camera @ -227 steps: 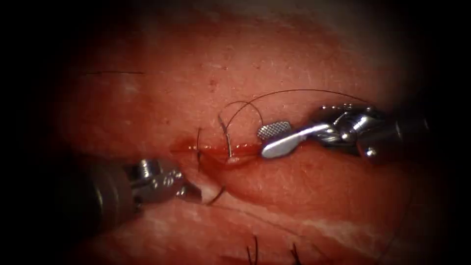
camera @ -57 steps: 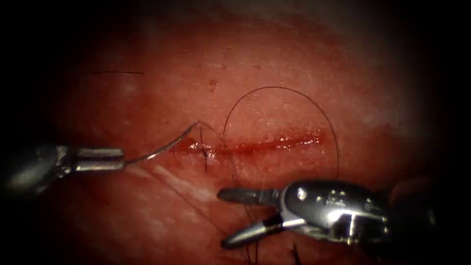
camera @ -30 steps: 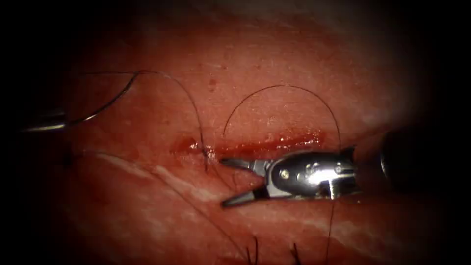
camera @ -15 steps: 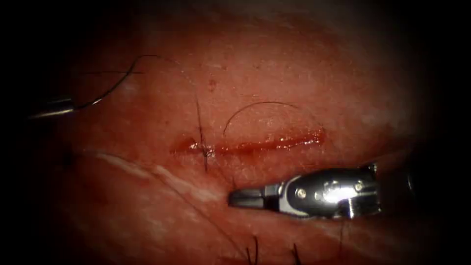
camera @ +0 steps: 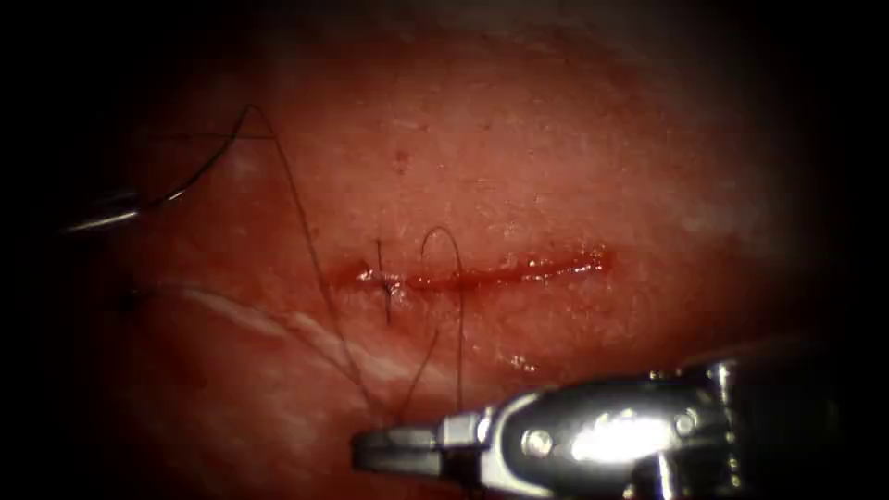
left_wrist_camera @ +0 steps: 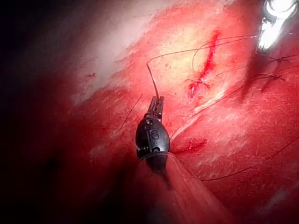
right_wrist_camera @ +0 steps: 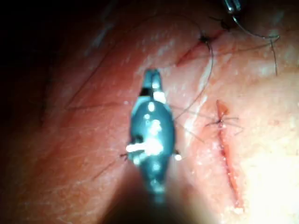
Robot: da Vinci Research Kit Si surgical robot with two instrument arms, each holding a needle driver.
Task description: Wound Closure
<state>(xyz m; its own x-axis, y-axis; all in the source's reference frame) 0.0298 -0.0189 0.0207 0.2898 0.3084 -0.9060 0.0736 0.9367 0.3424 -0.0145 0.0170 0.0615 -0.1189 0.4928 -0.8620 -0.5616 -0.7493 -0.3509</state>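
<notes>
The cut (camera: pixel 505 272) runs across the tissue (camera: pixel 556 167), with red fluid along it and a tied stitch (camera: pixel 384 282) at its left end. My left tool (camera: pixel 116 219) is far to the left of the cut, jaws shut on the curved needle (camera: pixel 199 171) near the end away from the thread. The needle is clear of the tissue, as the left wrist view confirms (left_wrist_camera: pixel 152 81). The thread (camera: pixel 315 268) runs from the needle down to my right tool (camera: pixel 384 451), which is in front of the cut with its jaws shut on it. A small thread loop (camera: pixel 443 243) arches over the cut.
A pale ridge (camera: pixel 306 329) crosses the tissue in front of the cut. In the left wrist view, older stitches (left_wrist_camera: pixel 275 74) with cut thread ends lie beyond the cut, and more slack thread (left_wrist_camera: pixel 243 168) trails over the tissue.
The right tool shut its jaws on the thread and moved forward and left, and the wide loop above the cut shrank to a small arch. The left tool still holds the needle out at the left.
</notes>
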